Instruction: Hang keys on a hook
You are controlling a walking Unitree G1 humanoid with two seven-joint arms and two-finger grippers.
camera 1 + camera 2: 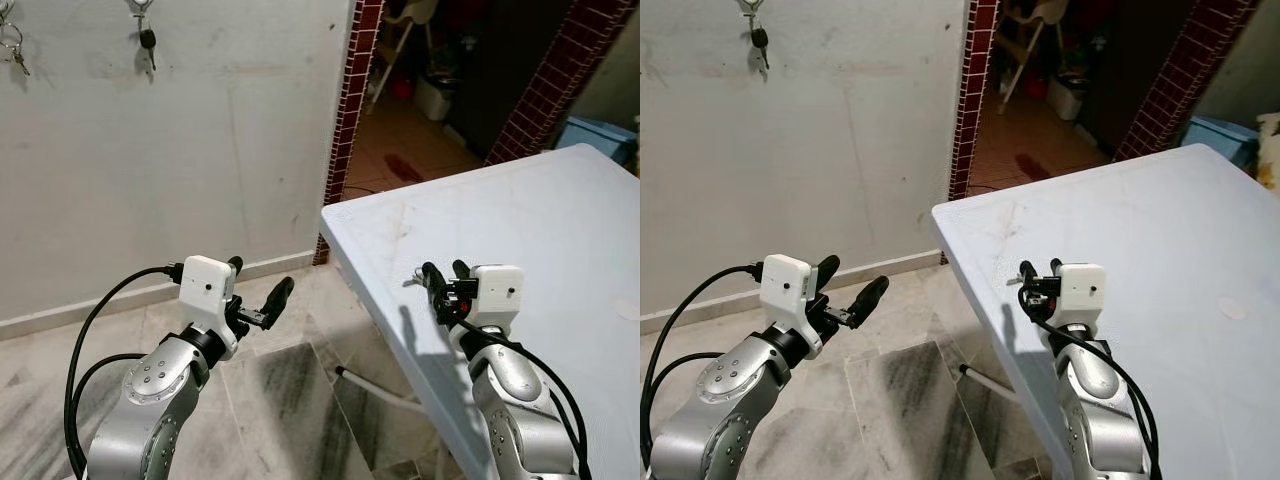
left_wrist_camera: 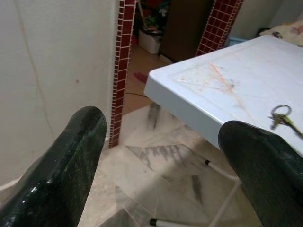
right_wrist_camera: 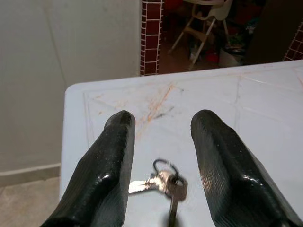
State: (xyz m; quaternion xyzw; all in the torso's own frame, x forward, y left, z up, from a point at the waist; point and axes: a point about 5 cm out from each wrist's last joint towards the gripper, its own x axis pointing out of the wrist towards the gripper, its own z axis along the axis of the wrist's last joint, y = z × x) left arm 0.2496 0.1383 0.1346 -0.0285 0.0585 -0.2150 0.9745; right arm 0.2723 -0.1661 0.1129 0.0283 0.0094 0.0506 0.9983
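A pale plastic folding table [image 1: 520,260] stands on the right, a bunch of metal keys [image 3: 163,182] lying on it near its left edge. To the left — a plain plastered wall [image 1: 180,160]; black-fobbed keys [image 1: 147,42] hang high on it. Behind — a red-tiled doorway [image 1: 352,100].

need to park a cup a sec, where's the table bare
The table is mostly bare: the whole stretch from the right gripper back to the far edge by the doorway, and out to its right side. The one crowded spot is near the front-left edge, where the keys lie below the open right gripper's fingers.
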